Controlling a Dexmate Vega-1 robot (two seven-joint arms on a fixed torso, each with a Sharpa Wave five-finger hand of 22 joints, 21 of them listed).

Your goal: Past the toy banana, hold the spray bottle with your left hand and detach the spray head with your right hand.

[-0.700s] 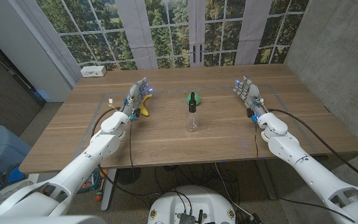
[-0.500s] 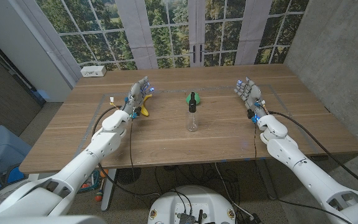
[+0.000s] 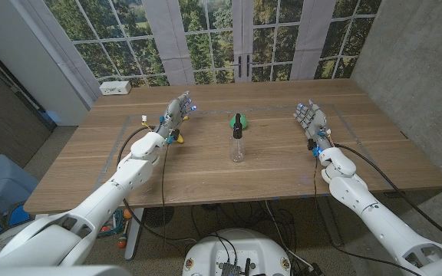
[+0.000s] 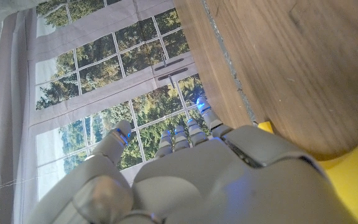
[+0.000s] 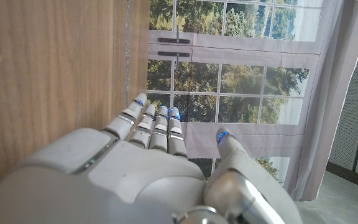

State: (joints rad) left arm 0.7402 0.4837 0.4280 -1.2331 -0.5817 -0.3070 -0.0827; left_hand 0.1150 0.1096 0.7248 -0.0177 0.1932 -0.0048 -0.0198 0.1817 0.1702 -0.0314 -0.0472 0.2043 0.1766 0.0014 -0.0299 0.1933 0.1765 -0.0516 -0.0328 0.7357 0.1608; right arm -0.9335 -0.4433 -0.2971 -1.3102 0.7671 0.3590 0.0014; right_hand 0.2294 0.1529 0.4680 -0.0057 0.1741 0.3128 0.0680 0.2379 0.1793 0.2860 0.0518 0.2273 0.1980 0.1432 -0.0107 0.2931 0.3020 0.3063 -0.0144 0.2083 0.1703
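**Spray bottle untouched, both hands off to the sides**

Spray bottle, small clear plastic with a black spray head (image 3: 238,142), stands alone mid-table with nothing gripping it. Starting at the fingers: the left hand (image 3: 173,116) has them stretched out and holding nothing, and so does the right hand (image 3: 311,120), fingers straight and apart. My guess is they're spread like that ready to wrap the bottle, since neither has closed in on it.

The left hand hangs right over the yellow toy banana (image 3: 178,136), so it needs to go past that to reach the bottle. The right hand is well apart on the other side.

The bottle is upright, long axis vertical, black head (image 3: 237,128) on top. A green rounded thing (image 3: 239,119) sits just behind it on the wooden table (image 3: 282,165); can't tell what it is.
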